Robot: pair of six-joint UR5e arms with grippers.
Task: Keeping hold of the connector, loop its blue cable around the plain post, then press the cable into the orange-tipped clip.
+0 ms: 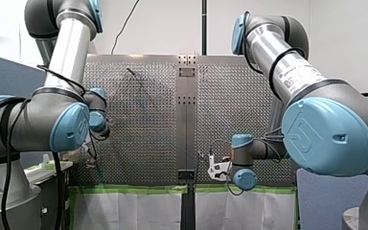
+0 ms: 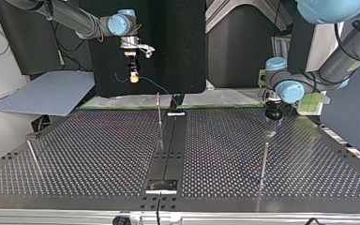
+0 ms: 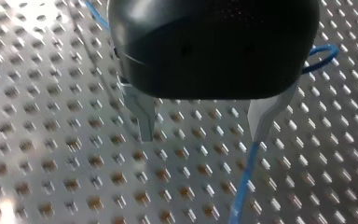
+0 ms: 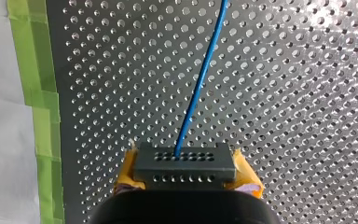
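Bench [image 2: 98,154]: perforated metal plate, green tape [image 4: 39,93] along one edge.
Right jaws: clamped on the connector [image 4: 184,163], with yellow pads [image 4: 127,169] at both its ends, raised over the bench's far edge in the top view.
Cable [image 4: 200,79]: blue, leaves the connector's middle; its far end is cut off.
Left jaws: wide apart, metal fingers [image 3: 144,121] bare. The cable passes one finger; I cannot tell if they touch.
Posts [image 2: 160,119]: three thin rods, tips too small to tell colour.
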